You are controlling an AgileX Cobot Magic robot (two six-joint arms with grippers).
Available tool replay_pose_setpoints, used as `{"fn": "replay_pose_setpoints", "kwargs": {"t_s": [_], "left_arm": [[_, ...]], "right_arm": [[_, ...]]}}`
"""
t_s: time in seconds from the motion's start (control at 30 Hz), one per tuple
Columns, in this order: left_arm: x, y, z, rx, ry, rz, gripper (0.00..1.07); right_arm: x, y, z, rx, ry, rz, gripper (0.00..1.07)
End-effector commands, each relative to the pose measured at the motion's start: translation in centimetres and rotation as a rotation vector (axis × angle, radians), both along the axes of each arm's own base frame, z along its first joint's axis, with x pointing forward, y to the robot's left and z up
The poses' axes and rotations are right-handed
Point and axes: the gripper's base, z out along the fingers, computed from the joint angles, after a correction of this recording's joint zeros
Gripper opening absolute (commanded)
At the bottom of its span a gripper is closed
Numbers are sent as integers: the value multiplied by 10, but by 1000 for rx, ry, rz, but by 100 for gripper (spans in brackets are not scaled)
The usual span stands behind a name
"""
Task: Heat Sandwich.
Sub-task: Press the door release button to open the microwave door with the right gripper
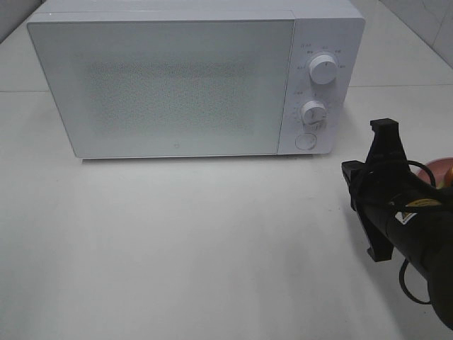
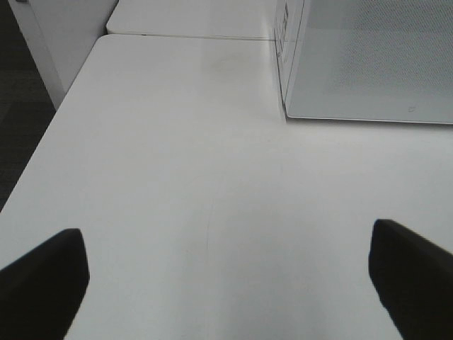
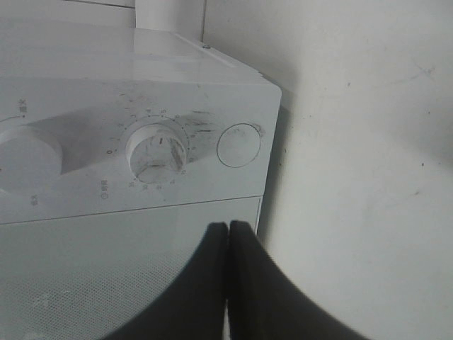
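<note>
The sandwich is out of view. The white microwave point(image 1: 163, 85) stands at the back of the table with its door closed; it also shows as the microwave point(image 2: 368, 64) in the left wrist view. My right gripper point(image 1: 348, 173) hangs in front of the microwave's lower right corner. In the right wrist view my right gripper point(image 3: 228, 227) is shut with nothing between its fingers, pointing at the microwave front point(image 3: 141, 212) below the round button point(image 3: 238, 145). My left gripper point(image 2: 226, 234) is open over bare table, well apart from the microwave.
Two dials point(image 1: 323, 69) point(image 1: 313, 112) and a round button point(image 1: 306, 141) sit on the microwave's right panel. A pink plate point(image 1: 435, 168) peeks out behind the right arm at the right edge. The table's left edge point(image 2: 42, 149) shows in the left wrist view.
</note>
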Motion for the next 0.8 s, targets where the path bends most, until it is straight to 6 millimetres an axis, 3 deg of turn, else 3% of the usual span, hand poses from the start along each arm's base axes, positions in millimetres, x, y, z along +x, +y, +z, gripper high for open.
{"fn": "replay_pose_setpoints", "kwargs": {"t_s": [0.03,0.53,0.8], "left_arm": [[-3,0,0,-2,-21,1,101],[-3,0,0,-2,-21,1,101],[-3,0,0,-2,-21,1,101]], "right_arm": [[-1,2,0,51,12,1,0],[11,17,-6,72,34,29,1],[33,22,-17,100,39,46,1]]}}
